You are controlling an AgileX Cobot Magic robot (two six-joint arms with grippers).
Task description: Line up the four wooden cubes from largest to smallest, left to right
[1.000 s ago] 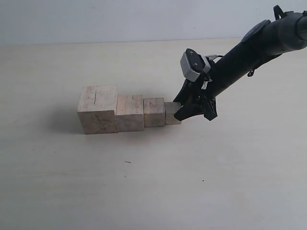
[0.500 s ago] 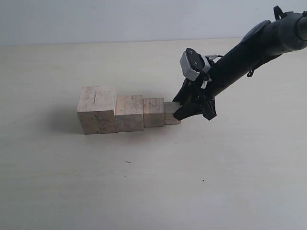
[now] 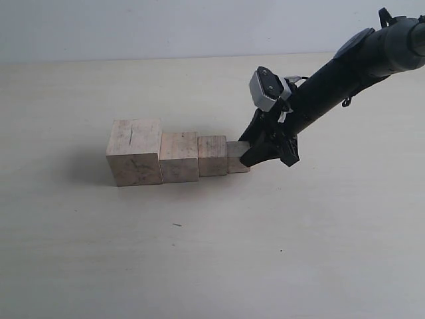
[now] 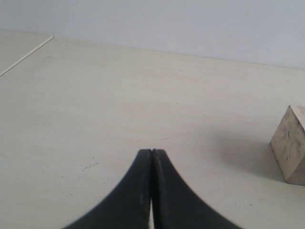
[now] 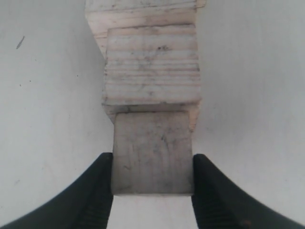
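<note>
Four pale wooden cubes sit in a touching row on the table, shrinking from left to right: the largest (image 3: 135,151) with a thin dark scratch on top, the second (image 3: 179,156), the third (image 3: 213,155) and the smallest (image 3: 236,157). My right gripper (image 3: 247,151) is at the row's right end, shut on the smallest cube (image 5: 152,150), one finger against each side. Beyond it the third cube (image 5: 152,64) lies flush. My left gripper (image 4: 151,151) is shut and empty, out of the exterior view, with the largest cube (image 4: 290,145) off to its side.
The pale table (image 3: 212,252) stretches bare around the row. Its back edge meets a light wall (image 3: 166,26). The right arm (image 3: 345,73) slants in from the upper right of the exterior view.
My right gripper and the smallest cube have shifted very slightly left, toward the third cube. The other cubes have also shifted very slightly left.
</note>
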